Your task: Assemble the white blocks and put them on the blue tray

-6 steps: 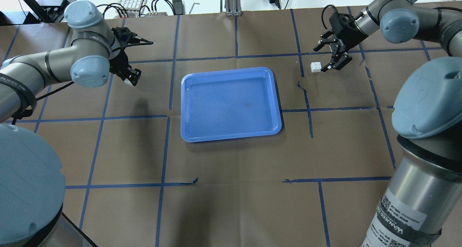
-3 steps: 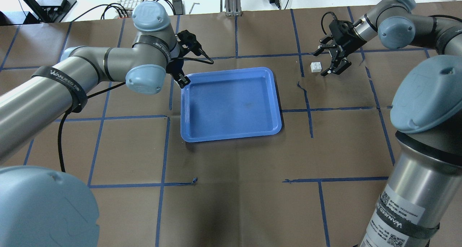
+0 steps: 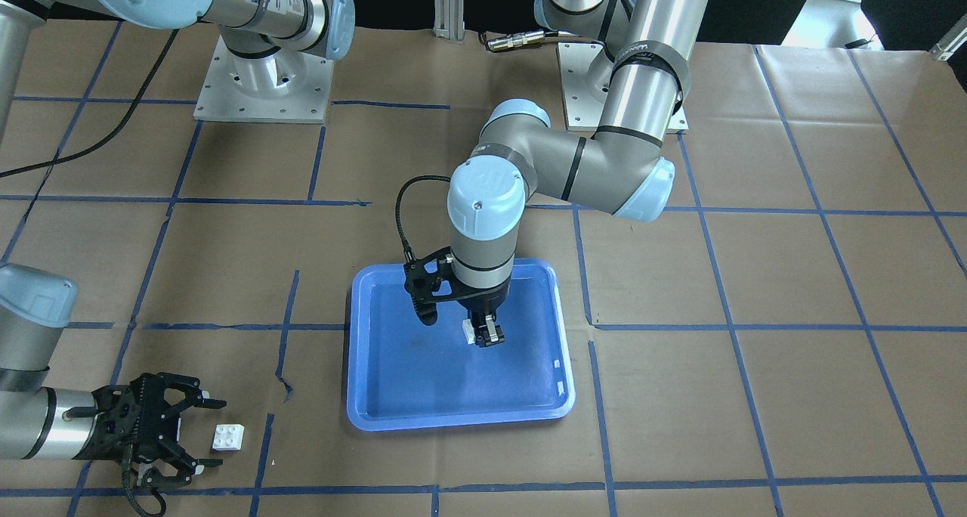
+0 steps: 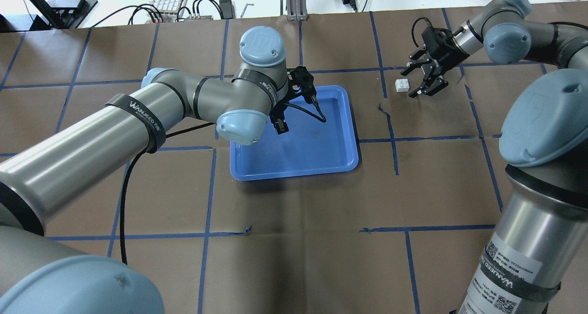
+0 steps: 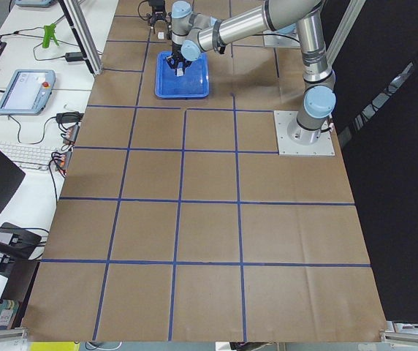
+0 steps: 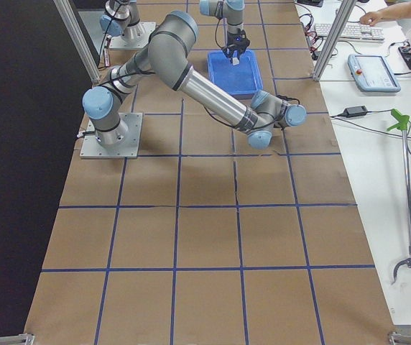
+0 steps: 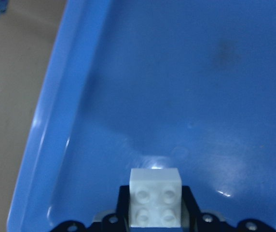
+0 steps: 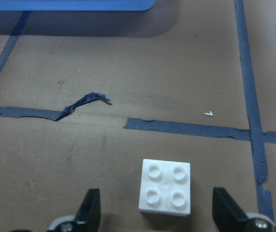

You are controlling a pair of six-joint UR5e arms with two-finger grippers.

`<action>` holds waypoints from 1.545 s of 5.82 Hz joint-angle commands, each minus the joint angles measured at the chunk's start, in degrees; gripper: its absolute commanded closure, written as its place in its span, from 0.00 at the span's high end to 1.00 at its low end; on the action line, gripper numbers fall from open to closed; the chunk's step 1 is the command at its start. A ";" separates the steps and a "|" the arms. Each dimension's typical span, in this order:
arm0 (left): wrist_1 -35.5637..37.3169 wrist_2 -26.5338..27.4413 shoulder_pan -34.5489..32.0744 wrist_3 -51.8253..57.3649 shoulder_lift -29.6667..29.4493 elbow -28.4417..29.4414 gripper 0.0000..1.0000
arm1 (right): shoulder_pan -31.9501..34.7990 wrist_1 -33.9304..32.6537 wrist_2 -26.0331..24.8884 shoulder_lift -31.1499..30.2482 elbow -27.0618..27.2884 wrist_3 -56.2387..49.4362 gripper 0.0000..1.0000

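Left gripper [image 3: 487, 337] is clamped on one white block [image 7: 156, 203], studs up, well above the blue tray [image 4: 294, 175] floor. Right gripper [image 4: 408, 83] is spread wide, straddling the second white block [image 8: 165, 187] on the brown paper [image 8: 128, 72], well apart from the tray. Judgement: it is staged for a grasp so the two can be joined.

A white block [image 8: 165, 187] with four bumps sits on the brown tabletop [image 8: 128, 72]. The right hand [image 8: 158, 209] spreads its fingers [image 8: 90, 209] far apart beside it, not touching. The blue tray [image 8: 65, 5] peeks in up top.
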 commanded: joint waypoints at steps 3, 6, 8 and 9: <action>1.20 -0.74 -0.98 4.45 -2.96 -0.50 0.01 | -0.01 -0.08 -0.23 -0.50 -0.13 -0.32 0.34; 3.29 -0.48 -0.89 5.70 -3.39 -2.42 0.04 | -0.01 0.00 -0.58 -5.30 -1.45 0.65 0.30; 3.31 -0.73 -0.89 5.70 -3.40 -2.61 0.98 | -0.01 2.89 -0.85 -11.54 0.12 2.06 0.30; 2.87 -0.30 -0.80 5.61 -2.26 -2.52 0.99 | -0.01 3.78 -0.58 -14.79 2.39 2.06 0.30</action>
